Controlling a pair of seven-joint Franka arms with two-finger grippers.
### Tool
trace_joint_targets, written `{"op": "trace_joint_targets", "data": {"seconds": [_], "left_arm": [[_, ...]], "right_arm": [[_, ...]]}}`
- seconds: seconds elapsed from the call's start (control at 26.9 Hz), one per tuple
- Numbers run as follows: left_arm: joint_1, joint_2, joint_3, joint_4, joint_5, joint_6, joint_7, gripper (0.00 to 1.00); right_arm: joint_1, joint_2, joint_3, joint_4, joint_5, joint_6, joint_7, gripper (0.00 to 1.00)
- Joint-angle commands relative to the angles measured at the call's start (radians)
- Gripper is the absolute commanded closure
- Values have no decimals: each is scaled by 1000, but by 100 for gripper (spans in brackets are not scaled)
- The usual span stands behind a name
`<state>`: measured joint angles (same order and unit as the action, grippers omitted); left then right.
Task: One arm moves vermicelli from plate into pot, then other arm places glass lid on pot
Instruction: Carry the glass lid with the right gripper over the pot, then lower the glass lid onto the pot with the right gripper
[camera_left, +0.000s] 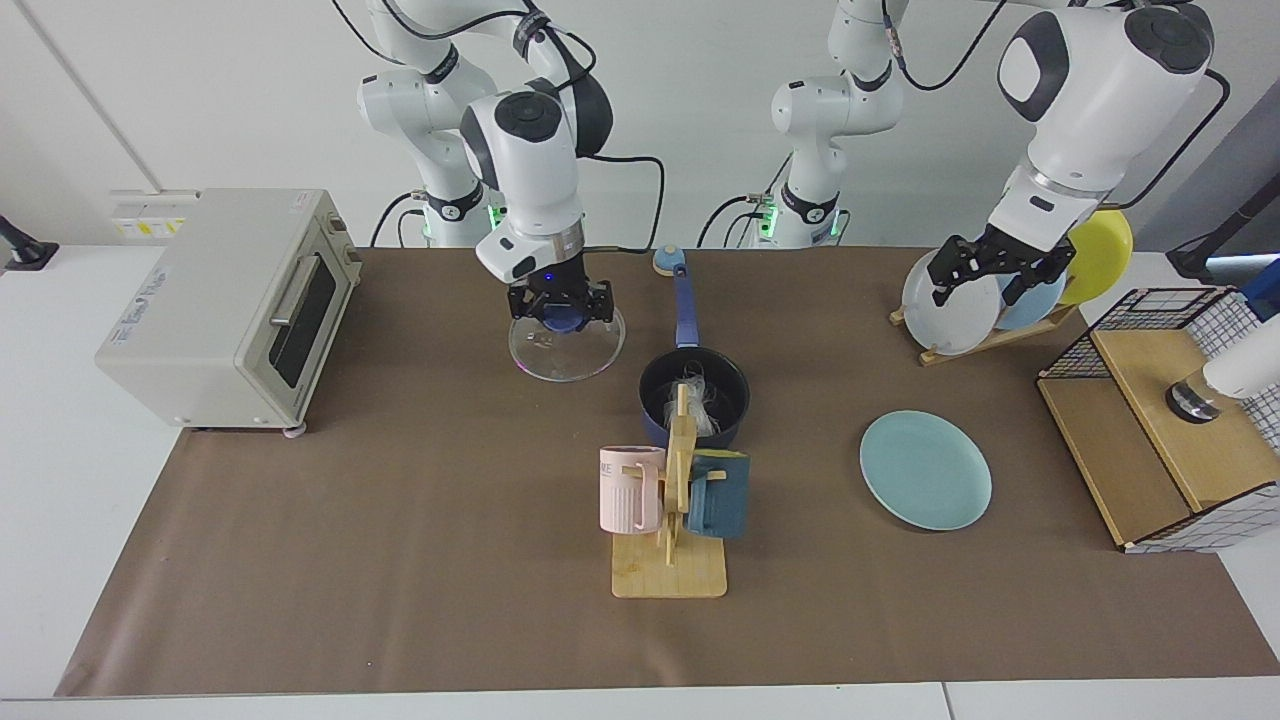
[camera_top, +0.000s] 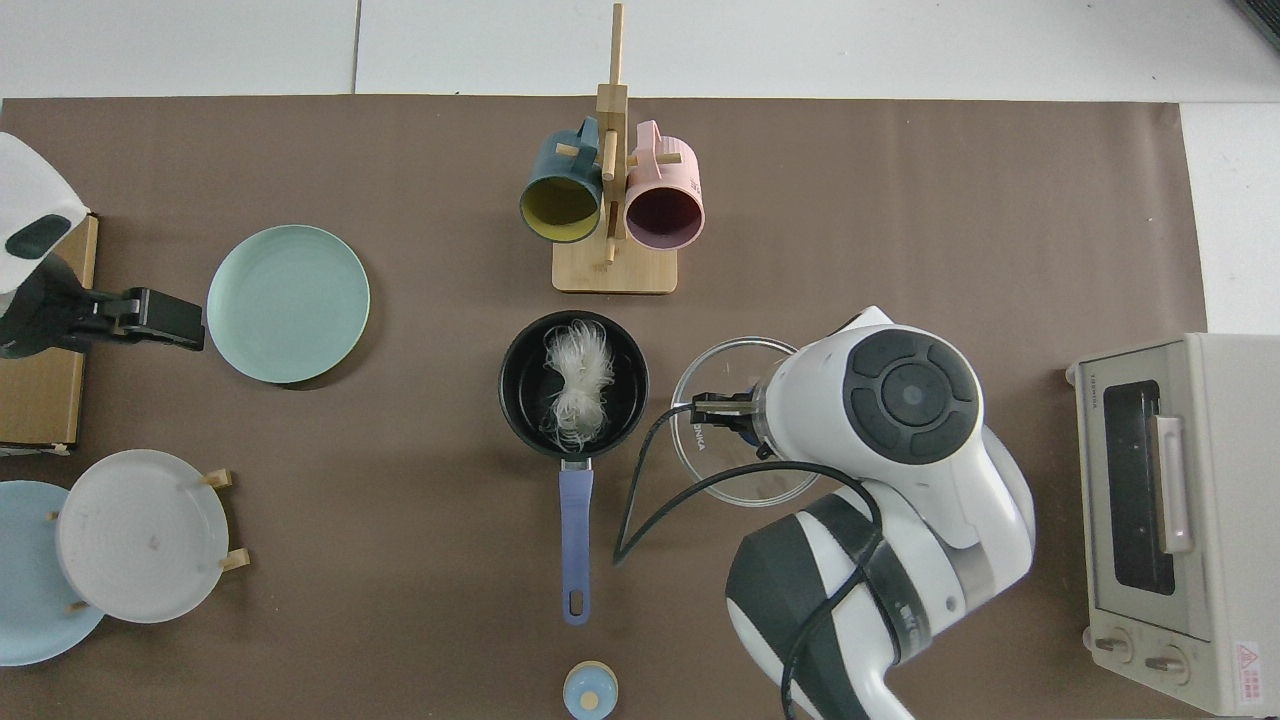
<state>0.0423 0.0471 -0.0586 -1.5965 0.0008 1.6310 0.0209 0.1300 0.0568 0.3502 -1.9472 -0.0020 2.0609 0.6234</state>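
The small dark blue pot (camera_left: 694, 372) (camera_top: 524, 390) stands mid-table with its long handle (camera_top: 575, 530) pointing toward the arm bases. The white vermicelli (camera_left: 703, 405) (camera_top: 578, 385) lies inside it. My right gripper (camera_left: 561, 306) (camera_top: 733, 410) is shut on the blue knob of the glass lid (camera_left: 566, 350) (camera_top: 722, 472). It holds the lid in the air just beside the pot, on the toaster side. The teal plate (camera_left: 925, 470) (camera_top: 288, 303) lies bare on the mat. My left gripper (camera_left: 988, 278) (camera_top: 160, 320) hangs open by the plate rack, holding nothing.
A wooden mug rack (camera_left: 668, 570) with a pink mug (camera_left: 630, 490) and a dark blue mug (camera_left: 718, 495) stands in front of the pot. A toaster oven (camera_left: 215, 300), a rack of plates (camera_left: 960, 305), a wire basket (camera_left: 1170, 420) and a small blue knob piece (camera_left: 666, 260) ring the mat.
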Motion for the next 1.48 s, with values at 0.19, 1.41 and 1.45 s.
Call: {"op": "trace_joint_targets", "data": {"seconds": [0.19,1.41,1.45], "left_arm": [[-9,-26,13,-19,-8,-8,11,0],[-9,-27,11,-19,-8,-10,11,0],[-9,-27,11,-19,-7,-8,11,0]], "right_arm": [[69,221,58,226,-78,-22,264,100],[237,564,58,591,-273,-67,526,100],[238,567,58,593,-279,-65,527,100]]}}
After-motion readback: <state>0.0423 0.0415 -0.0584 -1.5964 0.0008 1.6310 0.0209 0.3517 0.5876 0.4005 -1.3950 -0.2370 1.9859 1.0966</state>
